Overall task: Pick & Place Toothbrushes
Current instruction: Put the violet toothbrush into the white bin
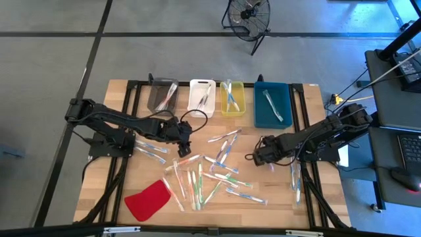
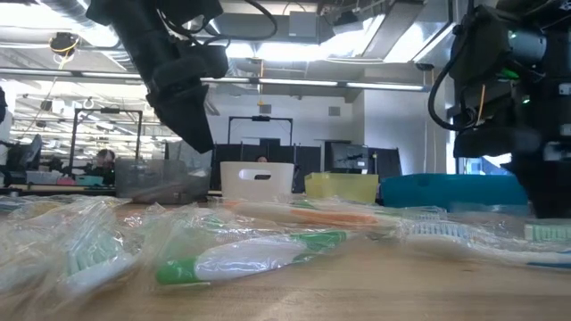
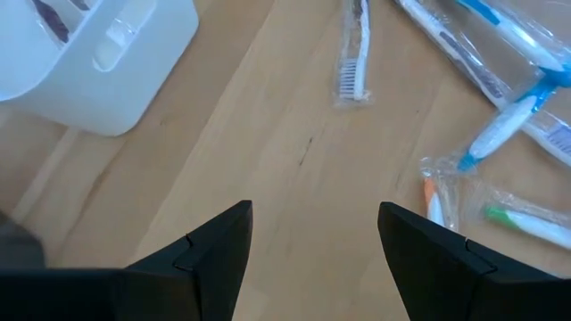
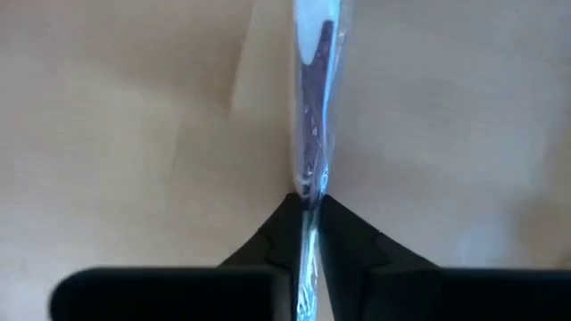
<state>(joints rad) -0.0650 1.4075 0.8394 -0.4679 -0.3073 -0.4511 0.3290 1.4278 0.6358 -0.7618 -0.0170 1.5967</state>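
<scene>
Several wrapped toothbrushes [image 1: 217, 172] lie scattered flat on the wooden table [image 1: 316, 197]; a few more lie in the bins. My right gripper [image 4: 308, 201] points down at the table's right middle [image 1: 262, 153], shut on one wrapped toothbrush [image 4: 312, 89] with a dark purple handle. My left gripper [image 3: 314, 241] hangs open over bare wood near the white bin [image 3: 98, 53], left of the pile [image 1: 184, 131]. Nothing is between its fingers. My right gripper pinches the dark-handled toothbrush in its clear wrapper [image 4: 310, 183] between the tips of its two fingers [image 4: 284, 234], one on each side of the slim handle. The fingers come from above, pointing down. The brush runs away from them close along the wood.
Along the far edge stand a grey bin [image 1: 163, 95], a white bin [image 1: 201, 96], a yellow bin [image 1: 232, 99] and a blue bin [image 1: 273, 105]. A flat red cloth-like piece [image 1: 148, 199] lies near the front left. A fan [image 1: 248, 16] stands on the floor beyond the table.
</scene>
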